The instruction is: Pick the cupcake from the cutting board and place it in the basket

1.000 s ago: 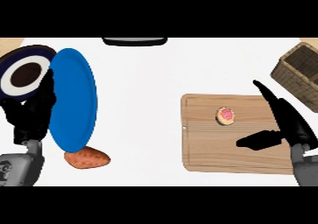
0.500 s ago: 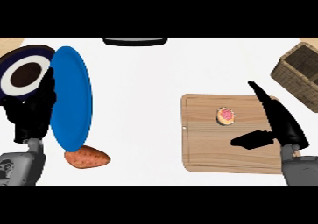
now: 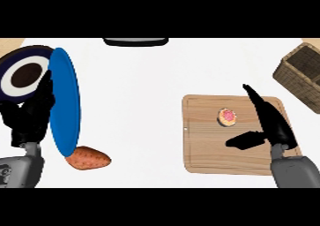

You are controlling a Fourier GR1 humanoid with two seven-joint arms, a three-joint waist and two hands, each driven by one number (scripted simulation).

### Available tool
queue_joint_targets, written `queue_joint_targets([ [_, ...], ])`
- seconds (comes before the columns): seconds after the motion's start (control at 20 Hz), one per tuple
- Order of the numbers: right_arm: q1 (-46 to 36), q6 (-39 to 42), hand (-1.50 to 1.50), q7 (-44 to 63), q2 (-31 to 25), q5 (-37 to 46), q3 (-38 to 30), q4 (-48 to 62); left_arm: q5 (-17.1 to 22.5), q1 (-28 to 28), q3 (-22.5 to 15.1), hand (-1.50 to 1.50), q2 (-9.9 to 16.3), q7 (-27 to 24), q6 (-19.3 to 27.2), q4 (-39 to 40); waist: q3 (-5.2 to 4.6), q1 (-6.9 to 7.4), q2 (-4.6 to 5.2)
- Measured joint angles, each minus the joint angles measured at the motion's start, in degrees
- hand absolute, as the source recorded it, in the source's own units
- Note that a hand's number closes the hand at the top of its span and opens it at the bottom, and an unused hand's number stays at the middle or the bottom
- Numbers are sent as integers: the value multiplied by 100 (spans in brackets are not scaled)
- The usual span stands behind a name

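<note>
board [image 3: 214, 150]: cupcake [image 3: 227, 116] beside (left of) right hand [image 3: 274, 126]

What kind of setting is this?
Likely a kitchen counter: a wooden cutting board with a cupcake on it, plates at the left, and a wicker basket at the far right.

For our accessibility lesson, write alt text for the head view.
An open right robot hand hovers over a wooden cutting board, beside a small pink-topped cupcake. A woven wicker basket sits at the upper right; the left robot hand rests by a blue plate.
</note>
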Motion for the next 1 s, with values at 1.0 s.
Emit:
queue_joint_targets([
  [1.0, -517, -110, -150, -431, 493, 808, -245, 1333, -280, -109, 205, 0, -246, 93, -190, 0, 0, 0, 0],
])
